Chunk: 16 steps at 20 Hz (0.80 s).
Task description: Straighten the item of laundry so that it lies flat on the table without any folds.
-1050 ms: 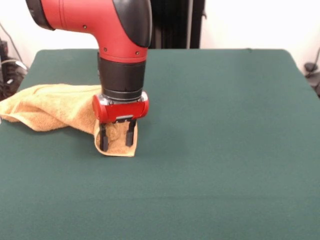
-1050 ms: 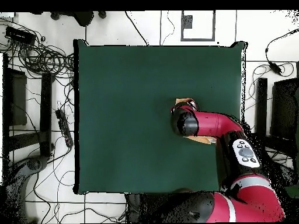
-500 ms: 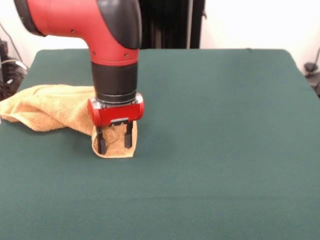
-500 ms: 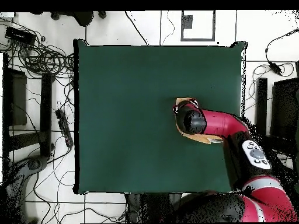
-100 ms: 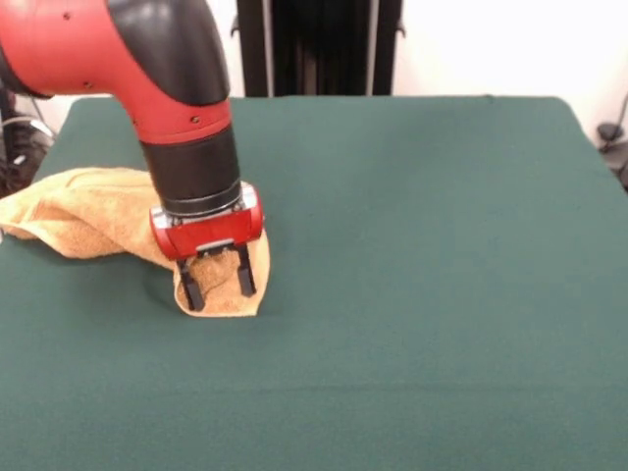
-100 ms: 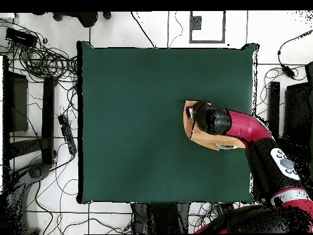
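Note:
The item of laundry [image 5: 98, 211], an orange-tan towel, lies bunched and folded on the left part of the green table [image 5: 422, 245]. One end reaches the table's left edge and a rounded corner points toward the middle. My gripper [image 5: 218, 287] stands open on that corner, tilted, with both fingertips [image 5: 193, 293] resting on the cloth and nothing pinched between them. In the overhead view the towel's corner [image 6: 190, 126] and a long strip of it show beside the red arm [image 6: 241, 125], which hides the rest of it on the table [image 6: 140, 116].
A black stand [image 5: 319, 44] rises behind the table's far edge. Cables [image 6: 43, 58] and dark equipment lie on the floor around the table. The towel's bunched end sits at the table's edge.
The arm has swung left in the front view and now leans. The open gripper slid slightly nearer the front camera on the towel's corner, nudging the cloth with it.

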Each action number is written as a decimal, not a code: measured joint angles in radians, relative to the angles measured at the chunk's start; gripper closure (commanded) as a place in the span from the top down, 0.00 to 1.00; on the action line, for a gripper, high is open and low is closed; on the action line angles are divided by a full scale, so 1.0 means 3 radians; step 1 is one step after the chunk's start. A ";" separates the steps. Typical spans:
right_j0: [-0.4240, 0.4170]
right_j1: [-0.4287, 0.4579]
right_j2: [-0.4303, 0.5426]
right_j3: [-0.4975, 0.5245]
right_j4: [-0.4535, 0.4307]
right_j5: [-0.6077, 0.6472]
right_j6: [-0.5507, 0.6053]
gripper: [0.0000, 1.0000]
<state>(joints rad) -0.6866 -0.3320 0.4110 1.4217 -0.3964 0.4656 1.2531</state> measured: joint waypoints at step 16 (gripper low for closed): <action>0.0073 0.0104 0.0030 -0.0391 -0.0003 0.0501 0.0000 0.00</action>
<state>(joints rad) -0.6646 -0.3008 0.4200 1.3044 -0.3975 0.6158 1.2532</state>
